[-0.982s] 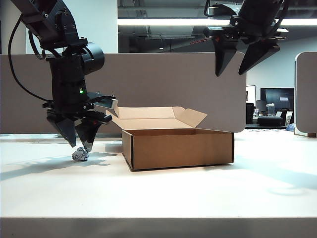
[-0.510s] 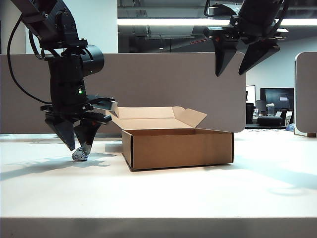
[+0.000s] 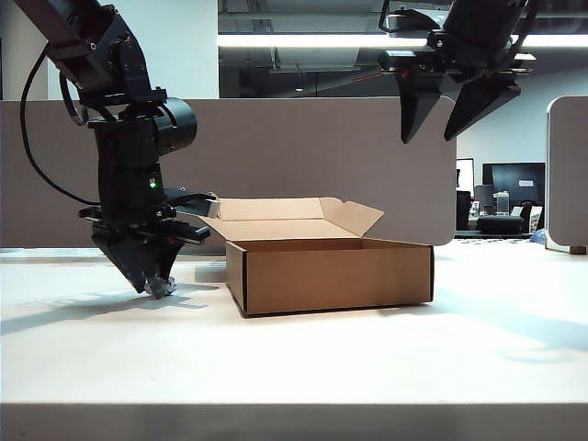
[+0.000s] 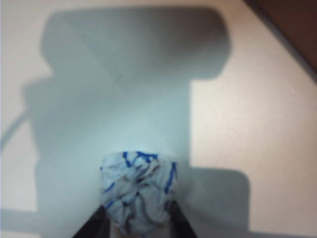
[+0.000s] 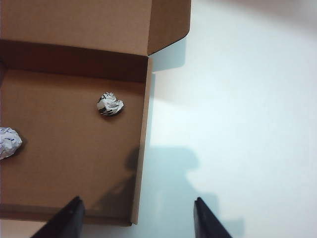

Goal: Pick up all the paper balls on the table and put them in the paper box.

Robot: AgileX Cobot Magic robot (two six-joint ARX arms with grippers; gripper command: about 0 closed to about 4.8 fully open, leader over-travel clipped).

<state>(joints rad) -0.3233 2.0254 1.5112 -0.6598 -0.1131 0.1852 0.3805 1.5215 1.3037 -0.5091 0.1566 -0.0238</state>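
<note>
Paper balls: one blue-marked ball [image 4: 138, 191] on the worktop [image 3: 367, 358] left of the box, two more [image 5: 110, 104] [image 5: 9, 142] inside it.
Box: brown cardboard box [image 3: 331, 274], lid flap up.
Left pincer [image 3: 154, 280]: low at the worktop, fingers [image 4: 94, 225] pressed against the ball's sides.
Right pincer [image 5: 136, 218]: high above the box, jaws wide apart, holding nothing.
</note>
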